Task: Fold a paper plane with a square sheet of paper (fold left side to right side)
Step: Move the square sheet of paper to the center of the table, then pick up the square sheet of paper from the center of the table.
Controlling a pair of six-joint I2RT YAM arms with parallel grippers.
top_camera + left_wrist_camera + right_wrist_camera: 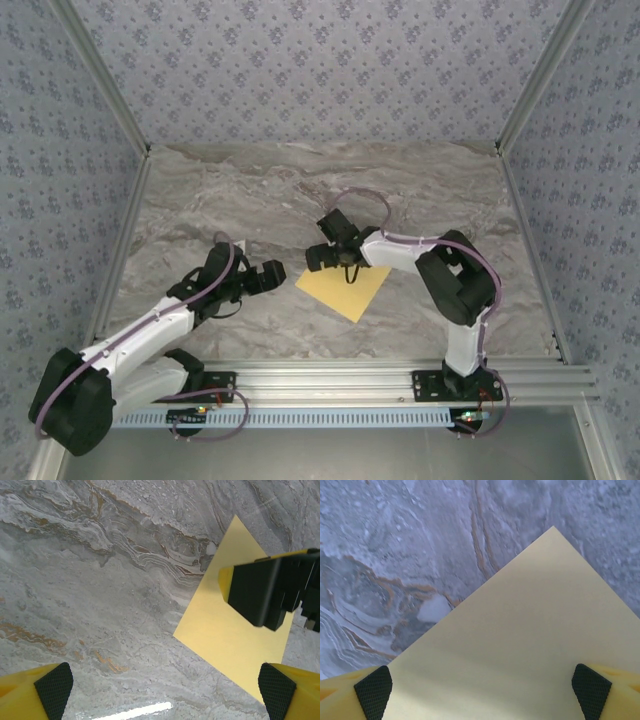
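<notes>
yellow-orange square sheet of paper (pixel 343 288) laid flat, not yet folded

the square sheet of paper is seen lying flat on the marbled desk (pixel 250 190), near the middle, turned so that its corners point like a diamond. no crease or lifted edge can be made out, so the left-to-right fold is judged not yet begun.

the right fingers (pixel 372 690) are held spread wide over the far part of the sheet. in the right wrist view both black pads are seen well apart, with plain paper between them and one corner of the sheet pointing away. whether the pads touch the paper cannot be told. this placing is judged to be meant for pinning the sheet, so that it is not dragged when the other side is lifted.

the left fingers (pixel 52 687) are likewise spread, with nothing held, and are placed just beside the sheet's left corner, mostly over bare desk. from there the left side could be reached and caught low. thin paper lying flush on a smooth desk is expected to be hard to get under. slipping is the risk to be watched, since a skewed crease would follow if the sheet were turned.
</notes>
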